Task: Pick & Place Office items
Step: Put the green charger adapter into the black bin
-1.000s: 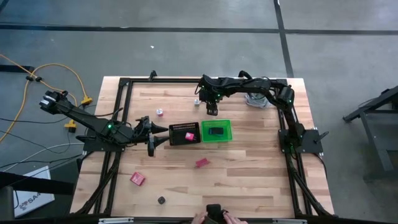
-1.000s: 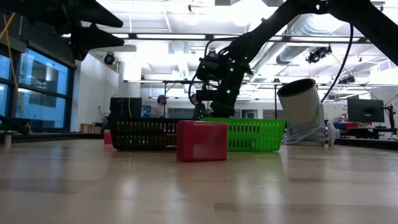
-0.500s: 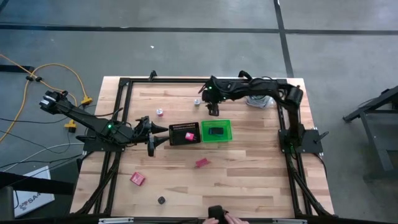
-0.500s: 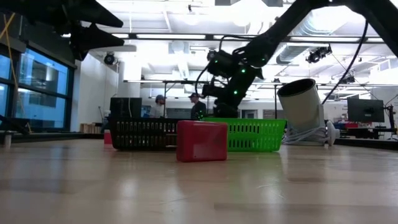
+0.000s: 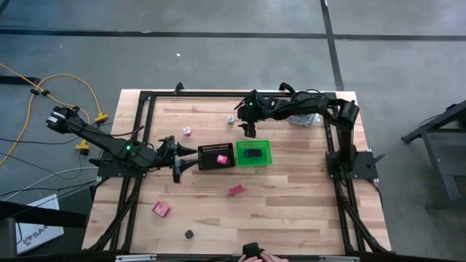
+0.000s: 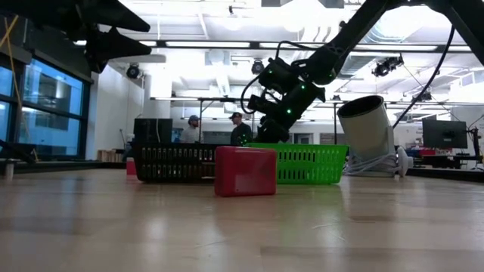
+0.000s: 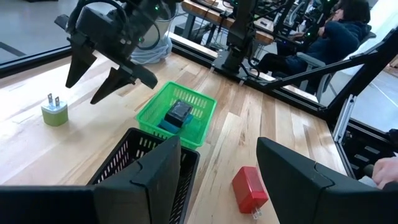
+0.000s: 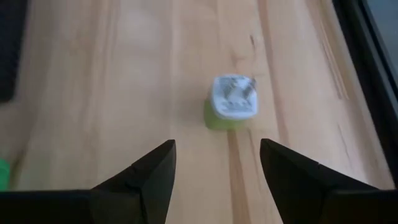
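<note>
My right gripper (image 5: 250,132) hangs over the far part of the counter (image 5: 291,196), just past the green bin (image 5: 253,153), with its fingers apart and nothing between them; its wrist view looks down on a small green plug (image 8: 231,109) with a white top and two prongs, lying on the bare wood ahead of the fingers. From above that plug (image 5: 230,120) is only a pale speck beside the gripper. My left gripper (image 5: 177,172) waits beside the black tray (image 5: 216,156), fingers apart and empty. In the bin I can make out a dark block on something teal (image 7: 176,115), but not what either is. The tray holds something pink (image 5: 223,159); its mesh hides the rest. Loose on the wood are a red block (image 5: 236,191) near the middle, a pink one (image 5: 161,209) toward the near left, a small black bit (image 5: 188,234) near the front edge and a tiny pink-white bit (image 5: 186,131) at the far left. The level view shows only the red block (image 6: 245,171) clearly; it blocks part of both containers. At the front edge a person's hand (image 5: 256,255) is cut off.
</note>
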### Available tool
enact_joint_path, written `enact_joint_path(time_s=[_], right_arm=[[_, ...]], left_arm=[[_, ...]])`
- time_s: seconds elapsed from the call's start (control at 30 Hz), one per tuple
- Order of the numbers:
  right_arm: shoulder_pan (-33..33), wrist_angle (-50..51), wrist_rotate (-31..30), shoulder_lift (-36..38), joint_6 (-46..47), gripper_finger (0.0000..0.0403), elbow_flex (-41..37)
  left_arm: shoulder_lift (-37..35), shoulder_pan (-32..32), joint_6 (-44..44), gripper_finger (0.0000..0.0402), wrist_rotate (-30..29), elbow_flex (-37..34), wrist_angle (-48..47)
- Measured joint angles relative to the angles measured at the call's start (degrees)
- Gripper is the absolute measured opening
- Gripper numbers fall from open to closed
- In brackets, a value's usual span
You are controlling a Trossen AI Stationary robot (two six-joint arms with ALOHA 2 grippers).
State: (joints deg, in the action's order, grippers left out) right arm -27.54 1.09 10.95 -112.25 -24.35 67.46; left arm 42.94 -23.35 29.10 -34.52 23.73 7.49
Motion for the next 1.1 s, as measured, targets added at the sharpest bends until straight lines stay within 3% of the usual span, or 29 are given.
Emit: enact_joint_path(time_s=[0.33, 0.57, 1.1], right_arm=[[-0.6, -1.9, 0.2, 0.0, -1.4, 0.0221, 0.0], [-2.0, -6.5, 5.6, 0.0, -1.4, 0.0221, 0.0], [-3.0, -6.5, 6.0, -1.4, -0.4, 0.0221, 0.1]], left_arm=[[0.0, 0.0, 0.0, 0.0204, 0.0, 0.0, 0.0], [0.0, 0.0, 0.0, 0.0204, 0.0, 0.0, 0.0], [0.0, 0.0, 0.0, 0.0204, 0.0, 0.0, -0.1]])
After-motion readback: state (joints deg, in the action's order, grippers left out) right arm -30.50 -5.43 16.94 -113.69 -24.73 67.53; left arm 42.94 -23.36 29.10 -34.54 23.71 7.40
